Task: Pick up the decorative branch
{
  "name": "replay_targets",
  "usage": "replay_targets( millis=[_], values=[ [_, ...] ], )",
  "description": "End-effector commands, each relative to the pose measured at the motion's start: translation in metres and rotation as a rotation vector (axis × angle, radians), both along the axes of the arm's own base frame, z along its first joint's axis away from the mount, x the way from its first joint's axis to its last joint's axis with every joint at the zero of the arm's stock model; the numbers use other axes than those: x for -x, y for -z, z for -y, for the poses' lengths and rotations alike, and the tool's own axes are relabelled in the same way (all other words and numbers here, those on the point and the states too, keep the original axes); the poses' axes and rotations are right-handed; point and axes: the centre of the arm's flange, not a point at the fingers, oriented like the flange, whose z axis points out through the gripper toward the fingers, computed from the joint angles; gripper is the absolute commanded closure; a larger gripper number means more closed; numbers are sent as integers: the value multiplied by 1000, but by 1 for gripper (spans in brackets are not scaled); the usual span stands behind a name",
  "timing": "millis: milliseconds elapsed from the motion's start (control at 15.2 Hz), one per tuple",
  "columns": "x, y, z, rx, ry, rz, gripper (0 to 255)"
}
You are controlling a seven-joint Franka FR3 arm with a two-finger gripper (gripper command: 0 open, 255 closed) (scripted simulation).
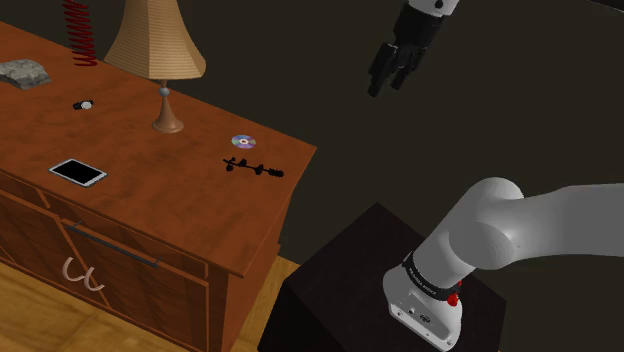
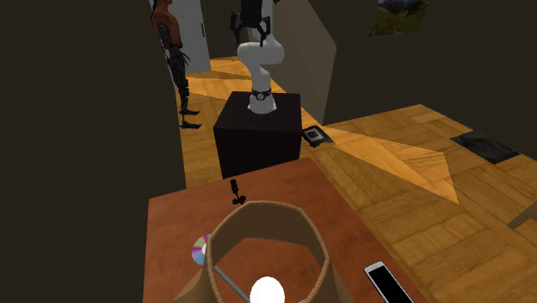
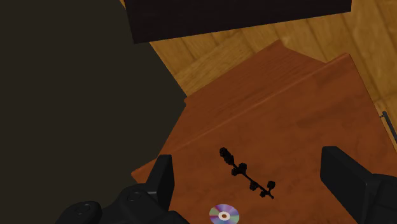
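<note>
The decorative branch (image 1: 254,167) is a thin black twig with small buds, lying flat on the wooden dresser top (image 1: 150,190) near its corner closest to the stand. It also lies on the dresser in the second exterior view (image 2: 235,194) and ahead of the fingers in the wrist view (image 3: 247,173). My black gripper (image 1: 388,80) hangs high in the air, well above and to the shoulder view's right of the branch. In the wrist view the gripper (image 3: 254,191) is open, its fingers (image 3: 162,181) wide apart with nothing between them.
A shiny disc (image 1: 243,142) lies just beside the branch. A table lamp (image 1: 160,60), a phone (image 1: 78,172), a small dark object (image 1: 84,104), a red coil (image 1: 80,30) and a grey lump (image 1: 25,72) also sit on the dresser. The dark stand (image 1: 360,290) is below.
</note>
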Motion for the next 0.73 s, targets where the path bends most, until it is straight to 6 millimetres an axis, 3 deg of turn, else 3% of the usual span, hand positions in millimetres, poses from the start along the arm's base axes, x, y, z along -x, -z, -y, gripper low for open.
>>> replay_targets(
  millis=[0, 660],
  values=[
    [0, 0, 0, 0, 0, 0, 0],
    [-92, 98, 5, 2, -13, -32, 0]
  ],
)
